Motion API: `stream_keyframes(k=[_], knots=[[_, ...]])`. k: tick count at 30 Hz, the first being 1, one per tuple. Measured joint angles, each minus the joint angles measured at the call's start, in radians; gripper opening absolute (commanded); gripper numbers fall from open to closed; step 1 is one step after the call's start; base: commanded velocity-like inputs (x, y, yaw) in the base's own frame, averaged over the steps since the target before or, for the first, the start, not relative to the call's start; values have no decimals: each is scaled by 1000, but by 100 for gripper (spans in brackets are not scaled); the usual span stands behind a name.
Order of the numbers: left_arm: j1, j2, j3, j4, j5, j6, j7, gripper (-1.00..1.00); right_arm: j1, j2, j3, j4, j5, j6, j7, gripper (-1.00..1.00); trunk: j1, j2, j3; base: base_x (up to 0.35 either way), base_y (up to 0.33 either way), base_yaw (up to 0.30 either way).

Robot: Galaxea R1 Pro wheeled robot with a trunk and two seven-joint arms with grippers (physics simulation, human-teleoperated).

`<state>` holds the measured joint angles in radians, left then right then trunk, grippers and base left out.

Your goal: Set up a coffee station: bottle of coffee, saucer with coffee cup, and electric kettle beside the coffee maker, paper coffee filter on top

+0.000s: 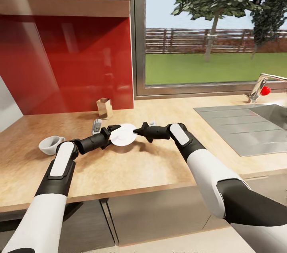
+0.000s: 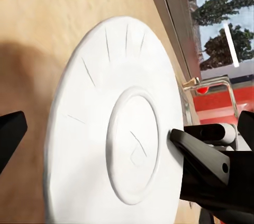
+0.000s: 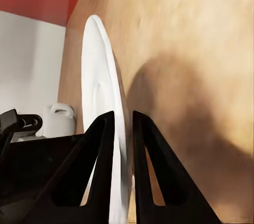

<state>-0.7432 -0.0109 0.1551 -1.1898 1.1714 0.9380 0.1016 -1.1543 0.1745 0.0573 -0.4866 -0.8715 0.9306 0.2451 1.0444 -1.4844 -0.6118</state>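
Both arms are meeting over the middle of the countertop [image 1: 159, 173], where the right gripper [image 3: 123, 128] is pinching the saucer [image 1: 122, 134] edge-on at its rim, the left gripper [image 1: 109, 131] flanking the opposite rim, grip unclear, the coffee cup [image 1: 50, 144] lying toward the left edge.

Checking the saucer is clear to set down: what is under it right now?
Bare wooden countertop lies under the raised saucer, with its shadow. The spot directly beneath is partly covered by the saucer.
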Motion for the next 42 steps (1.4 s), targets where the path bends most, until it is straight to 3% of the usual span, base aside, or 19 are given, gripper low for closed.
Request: stream_keyframes(k=[10,17,20,25,33,42], knots=[[0,3,5,-5,0,1,0,100,0,0,1,-2,-1,0,0,-100,0,0,0,-106,0,0],[0,5,14,-75,0,3,3,100,-1,0,0,-8,-2,0,0,-100,0,0,0,-6,0,0],[0,6,49,-90,0,5,3,100,-2,0,-1,-9,-3,0,0,-100,0,0,0,0,0,0],[0,7,68,-93,-1,7,2,100,-3,0,-2,-9,-3,0,0,-100,0,0,0,0,0,0],[0,16,75,-94,-1,9,2,100,-12,0,-2,-9,-4,0,0,-100,0,0,0,-13,0,0],[0,22,75,-95,-1,9,1,100,-14,0,-2,-10,-4,0,0,-100,0,0,0,-276,0,0]])
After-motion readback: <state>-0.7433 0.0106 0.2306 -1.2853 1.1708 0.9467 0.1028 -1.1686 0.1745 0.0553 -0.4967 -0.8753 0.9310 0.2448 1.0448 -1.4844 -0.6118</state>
